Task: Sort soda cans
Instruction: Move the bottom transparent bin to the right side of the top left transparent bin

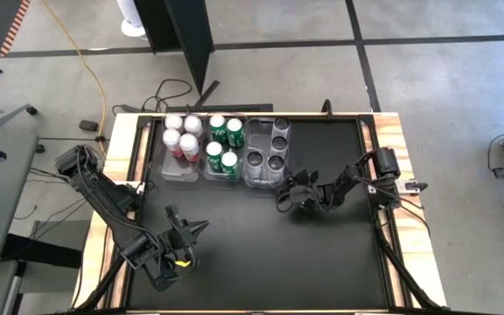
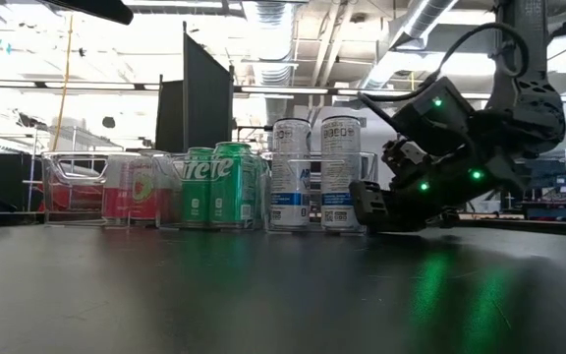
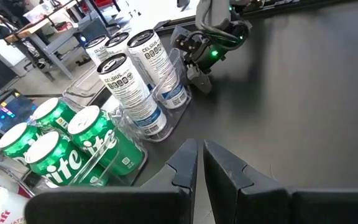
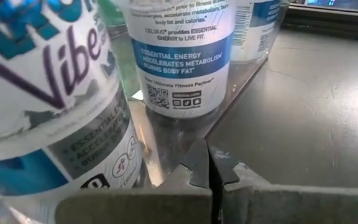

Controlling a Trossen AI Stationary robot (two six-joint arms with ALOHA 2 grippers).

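Overhead shows three bins [image 1: 182, 171]: pink cans [image 1: 183, 138], green cans [image 1: 223, 147], dark cans [image 1: 268, 147]. Left end effector [image 1: 195, 231] and right end effector [image 1: 281, 199] closed, empty.

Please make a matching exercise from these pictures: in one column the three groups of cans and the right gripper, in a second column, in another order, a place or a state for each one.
Things:
1. red-pink cans
2. green cans
3. white-labelled cans
4. right gripper

Places or states:
A. in the middle bin
B. shut, low over the table beside the bin nearest the right arm
C. in the bin nearest the left arm's side
D. in the bin nearest the right arm's side

Pairs: 1-C, 2-A, 3-D, 4-B
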